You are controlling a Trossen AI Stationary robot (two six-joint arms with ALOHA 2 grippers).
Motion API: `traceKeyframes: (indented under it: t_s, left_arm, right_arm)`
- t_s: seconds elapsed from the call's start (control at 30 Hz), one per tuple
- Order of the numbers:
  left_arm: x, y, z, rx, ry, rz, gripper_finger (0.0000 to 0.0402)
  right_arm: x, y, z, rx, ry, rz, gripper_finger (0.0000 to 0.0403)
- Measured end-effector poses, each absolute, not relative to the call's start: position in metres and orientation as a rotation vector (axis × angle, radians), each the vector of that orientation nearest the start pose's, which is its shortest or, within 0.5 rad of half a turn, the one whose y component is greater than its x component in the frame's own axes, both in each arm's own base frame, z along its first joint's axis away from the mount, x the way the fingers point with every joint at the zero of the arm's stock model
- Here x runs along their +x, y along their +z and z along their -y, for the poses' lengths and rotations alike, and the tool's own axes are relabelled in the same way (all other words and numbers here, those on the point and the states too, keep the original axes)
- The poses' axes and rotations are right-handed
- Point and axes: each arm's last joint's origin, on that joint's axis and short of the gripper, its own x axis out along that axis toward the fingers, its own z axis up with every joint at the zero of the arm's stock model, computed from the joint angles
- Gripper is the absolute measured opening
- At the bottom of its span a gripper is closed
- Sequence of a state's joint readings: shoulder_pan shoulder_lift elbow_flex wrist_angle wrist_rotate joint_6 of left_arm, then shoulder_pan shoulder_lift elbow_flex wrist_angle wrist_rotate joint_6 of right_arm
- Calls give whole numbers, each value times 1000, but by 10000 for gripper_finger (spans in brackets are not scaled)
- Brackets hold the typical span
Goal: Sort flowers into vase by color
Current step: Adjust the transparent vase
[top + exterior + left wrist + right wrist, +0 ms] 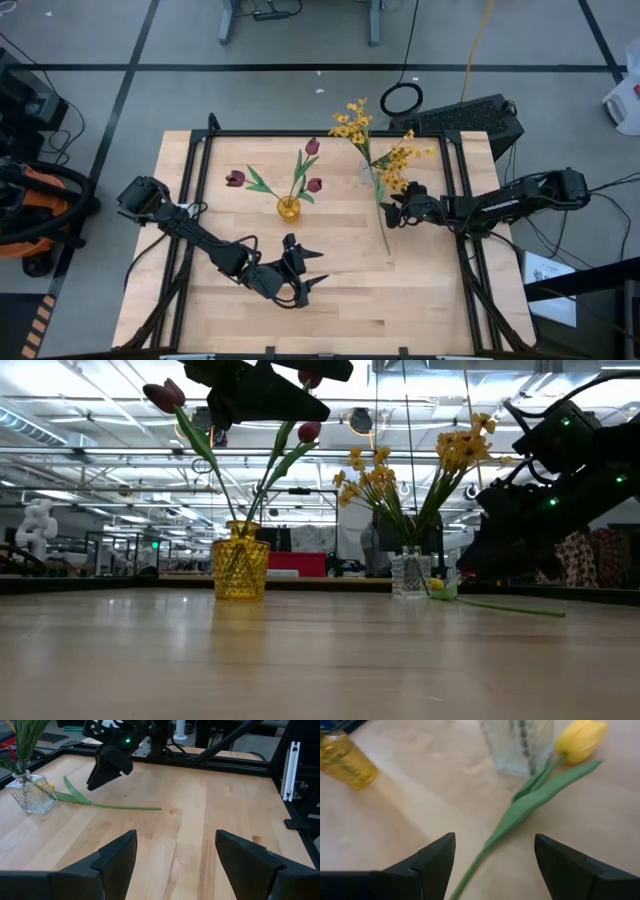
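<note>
A yellow tulip [580,740] lies flat on the table, its head beside the base of a clear glass vase [520,742] that holds sprays of small yellow blossoms [385,150]. Its stem [384,228] runs toward the near edge. My right gripper [495,840] is open and hovers low over the stem and leaf, one finger on either side, touching nothing. A yellow vase [288,208] holds three dark red tulips [312,165]. My left gripper [318,266] waits open above the table's near middle, pointing toward the right side.
A black frame [330,133] runs around the wooden table [340,300]. Bare wood lies between the two vases and in front of them. In the left wrist view my right gripper [107,767] hangs over the stem [120,806].
</note>
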State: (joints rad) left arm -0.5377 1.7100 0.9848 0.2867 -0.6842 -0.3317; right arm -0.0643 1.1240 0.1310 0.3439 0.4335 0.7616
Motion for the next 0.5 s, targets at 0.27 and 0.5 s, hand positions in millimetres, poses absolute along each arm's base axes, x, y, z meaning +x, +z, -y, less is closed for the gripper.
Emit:
traceKeyframes:
  t_s: [0.27,0.5]
  left_arm:
    - [320,209,169,-76,203,-330,276]
    - [322,209,164,-77,217,-330,276]
  right_arm:
    - [165,112,7,611,-648,-421,263]
    - [166,104,-5,551,-637,-473,263]
